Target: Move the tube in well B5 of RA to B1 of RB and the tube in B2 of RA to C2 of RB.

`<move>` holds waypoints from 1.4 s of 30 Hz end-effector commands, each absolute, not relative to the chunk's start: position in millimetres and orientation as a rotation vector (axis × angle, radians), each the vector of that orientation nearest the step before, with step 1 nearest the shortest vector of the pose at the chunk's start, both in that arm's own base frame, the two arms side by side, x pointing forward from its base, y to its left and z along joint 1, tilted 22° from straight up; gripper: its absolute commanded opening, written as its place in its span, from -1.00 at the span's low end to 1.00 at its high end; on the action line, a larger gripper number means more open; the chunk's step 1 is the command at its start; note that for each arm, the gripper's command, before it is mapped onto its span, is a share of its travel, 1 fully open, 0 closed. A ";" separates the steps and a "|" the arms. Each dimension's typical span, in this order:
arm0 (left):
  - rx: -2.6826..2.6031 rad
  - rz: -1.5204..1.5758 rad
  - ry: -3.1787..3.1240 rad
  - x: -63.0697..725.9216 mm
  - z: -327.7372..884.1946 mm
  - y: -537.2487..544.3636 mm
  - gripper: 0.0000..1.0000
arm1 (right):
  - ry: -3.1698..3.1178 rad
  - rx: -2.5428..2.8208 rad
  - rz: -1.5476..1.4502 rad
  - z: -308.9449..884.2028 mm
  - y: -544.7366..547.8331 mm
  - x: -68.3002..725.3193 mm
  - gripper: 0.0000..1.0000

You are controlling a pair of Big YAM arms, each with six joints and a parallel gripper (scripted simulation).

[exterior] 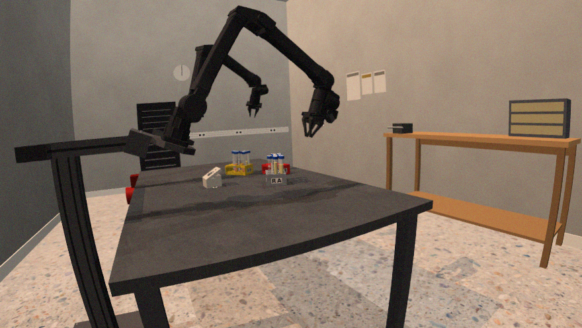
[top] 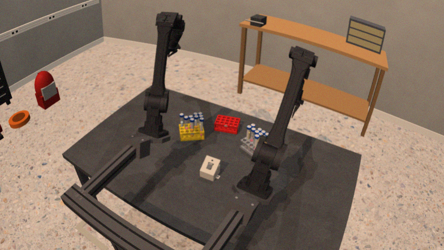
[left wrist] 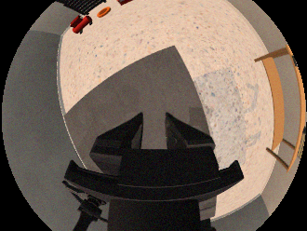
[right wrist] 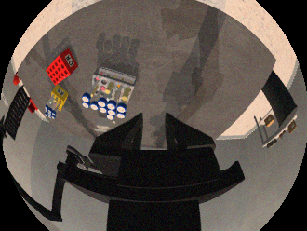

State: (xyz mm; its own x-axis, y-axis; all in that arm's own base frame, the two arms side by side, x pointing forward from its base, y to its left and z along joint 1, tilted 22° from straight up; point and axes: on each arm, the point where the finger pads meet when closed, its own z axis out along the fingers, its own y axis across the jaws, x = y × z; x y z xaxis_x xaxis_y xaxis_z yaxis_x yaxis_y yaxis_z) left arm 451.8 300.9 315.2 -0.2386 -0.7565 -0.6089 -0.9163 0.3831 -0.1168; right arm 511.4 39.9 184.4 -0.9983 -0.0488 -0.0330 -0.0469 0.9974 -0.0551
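Where the right gripper (top: 293, 116) (exterior: 309, 135) (right wrist: 153, 116) hangs: well above the black bench (top: 174, 192) (exterior: 252, 211) (left wrist: 153, 88) (right wrist: 153, 42), fingers pointing down and partly apart, nothing between them.
Left gripper (top: 169, 55) (exterior: 252, 116) (left wrist: 153, 114): also high and away from the racks, fingers parted, holding nothing.
Grey see-through rack RA (top: 247, 149) (exterior: 276, 180) (right wrist: 114, 74): level on the bench, near the right arm's base, ahead of the right gripper's fingers in its wrist view.
Blue-capped clear tubes (top: 257, 137) (exterior: 275, 164) (right wrist: 112, 111) in RA: a standing cluster. Both task tubes are probably among them, though the wells are too small to read as B5 and B2.
Yellow rack RB (top: 191, 137) (exterior: 239, 172) (right wrist: 60, 93): level, near the left arm's base, with its own blue-capped tubes; whether B1 and C2 are free I cannot tell.
Red rack (top: 226, 128) (exterior: 264, 168) (right wrist: 59, 70): between the two, no tubes showing.
White sloped button box (top: 209, 172) (exterior: 212, 180) (right wrist: 102, 128): untouched by either arm, no lit lamp visible.
Done: nothing that can be confirmed.
Left: likely both transfers with seating, then release and DONE.
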 end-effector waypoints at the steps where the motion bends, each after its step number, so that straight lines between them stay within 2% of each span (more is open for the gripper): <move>1: -1.418 0.345 2.022 456.0 334.8 303.5 -0.40 | 3.040 -0.072 -0.093 198.8 64.2 511.3 -0.40; 9: -1.418 0.345 2.022 456.0 334.8 303.5 -0.40 | 3.035 -0.072 -0.087 193.6 98.1 528.3 -0.40; 10: -1.418 0.345 2.022 456.0 334.8 303.5 -0.40 | 3.015 -0.094 -0.113 195.4 99.3 509.9 -0.40; 17: -1.418 0.345 2.022 456.0 334.8 303.5 -0.40 | 2.997 -0.104 -0.118 189.0 139.6 523.9 -0.40; 18: -1.418 0.345 2.022 456.0 334.8 303.5 -0.40 | 2.975 -0.124 -0.139 190.5 139.1 505.5 -0.40; 42: -1.418 0.345 2.022 456.0 334.8 303.5 -0.40 | 2.888 -0.190 -0.178 159.9 245.6 490.1 -0.40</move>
